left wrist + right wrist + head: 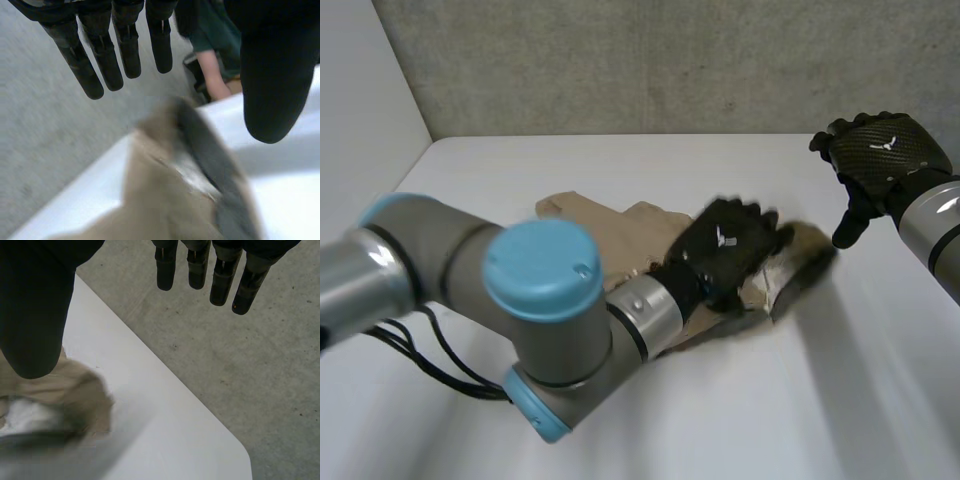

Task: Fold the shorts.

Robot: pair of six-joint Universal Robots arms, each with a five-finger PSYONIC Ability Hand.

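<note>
Left robot hand (725,245) outstretched over tan shorts (610,225), holding nothing, right robot hand (880,150) raised aside, fingers (197,270) relaxed, empty

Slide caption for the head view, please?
Left robot hand open over tan shorts on white table; right robot hand open beside them.

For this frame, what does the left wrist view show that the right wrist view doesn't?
Left wrist view: a person's forearm beyond the table, and the left robot hand, fingers straight. Right wrist view: the table's rounded corner and the right robot hand, fingers also straight. Both: the tan shorts lying on the white table.
</note>
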